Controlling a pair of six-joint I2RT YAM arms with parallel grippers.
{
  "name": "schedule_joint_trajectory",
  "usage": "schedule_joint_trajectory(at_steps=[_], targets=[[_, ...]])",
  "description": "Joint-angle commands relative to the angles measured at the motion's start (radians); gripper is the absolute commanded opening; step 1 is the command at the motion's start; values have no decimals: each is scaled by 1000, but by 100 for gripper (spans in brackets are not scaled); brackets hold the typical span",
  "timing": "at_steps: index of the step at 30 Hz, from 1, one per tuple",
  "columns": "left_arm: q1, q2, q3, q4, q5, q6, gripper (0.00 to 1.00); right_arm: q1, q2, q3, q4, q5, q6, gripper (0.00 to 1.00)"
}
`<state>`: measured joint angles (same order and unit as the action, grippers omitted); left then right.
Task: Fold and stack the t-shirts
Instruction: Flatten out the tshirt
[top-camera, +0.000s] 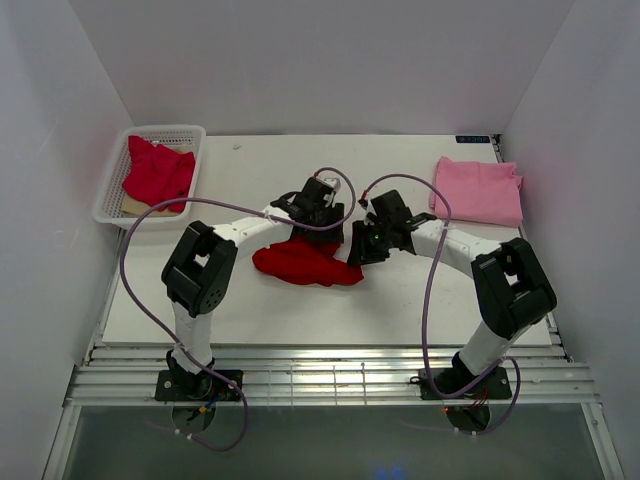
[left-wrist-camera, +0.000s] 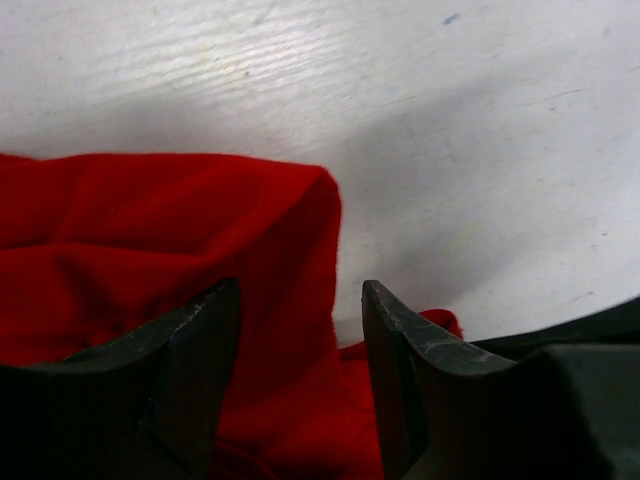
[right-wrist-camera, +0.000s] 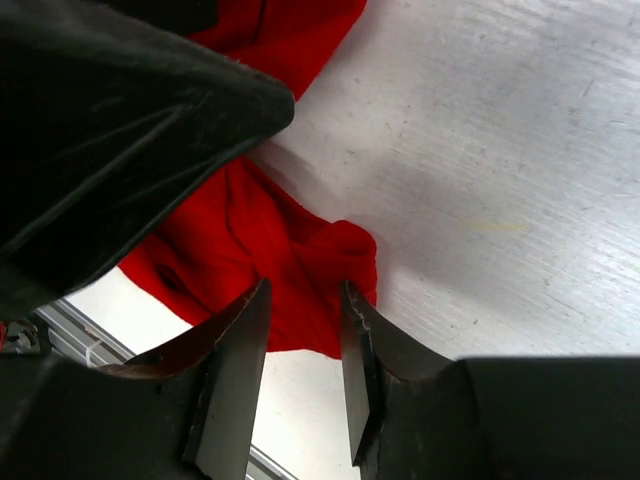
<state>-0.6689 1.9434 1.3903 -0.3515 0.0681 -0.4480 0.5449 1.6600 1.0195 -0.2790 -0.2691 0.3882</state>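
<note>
A bright red t-shirt (top-camera: 300, 262) lies crumpled at the middle of the table. My left gripper (top-camera: 322, 212) hangs over its far edge. In the left wrist view the left gripper (left-wrist-camera: 300, 290) is open, and a raised fold of the red t-shirt (left-wrist-camera: 150, 230) stands between the jaws unpinched. My right gripper (top-camera: 362, 245) is at the shirt's right end. Seen from the right wrist, the right gripper (right-wrist-camera: 305, 290) has its jaws narrowly apart just above a corner of the red t-shirt (right-wrist-camera: 250, 240). A light pink t-shirt (top-camera: 478, 190) lies folded at the back right.
A white mesh basket (top-camera: 112, 185) at the back left holds a crimson-red t-shirt (top-camera: 158, 172). White walls close in the table on three sides. The left arm's black body (right-wrist-camera: 100, 120) fills the upper left of the right wrist view, close to the right gripper.
</note>
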Motion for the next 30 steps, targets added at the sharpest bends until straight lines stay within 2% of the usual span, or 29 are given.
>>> schedule_joint_trajectory(at_steps=[1,10,14,15,16,18,19,20,21,24,26,29,30], targets=[[9,-11,-25,-9,-45,20,63,23,17,14,34,-30,5,39],[-3,-20,-50,-6,-21,-3,59,43,44,22,27,-38,3,37],[-6,-14,-47,-7,-16,-3,56,44,63,33,2,-6,-9,42],[-6,-14,-47,-6,-13,-3,54,44,64,36,-3,1,-11,43],[-8,-15,-47,-7,-11,-3,47,44,66,39,-8,2,-14,42],[-9,-15,-45,-6,-16,0,38,44,69,37,-3,4,-17,36],[-9,-18,-47,-7,-19,0,27,44,70,34,-2,2,-18,22],[-8,-20,-47,-7,-22,-3,22,44,78,31,0,1,-17,13],[-9,-20,-47,-9,-25,-4,19,44,84,30,0,-2,-18,8],[-9,-23,-33,-26,-40,-12,6,46,90,25,0,-9,-18,8],[-8,-37,-5,-81,-126,-21,0,44,66,28,-12,4,-22,8],[15,-90,105,-159,-229,-21,0,41,17,100,-103,86,-43,8],[32,-101,190,-181,-246,-24,0,26,8,169,-130,108,-55,8]])
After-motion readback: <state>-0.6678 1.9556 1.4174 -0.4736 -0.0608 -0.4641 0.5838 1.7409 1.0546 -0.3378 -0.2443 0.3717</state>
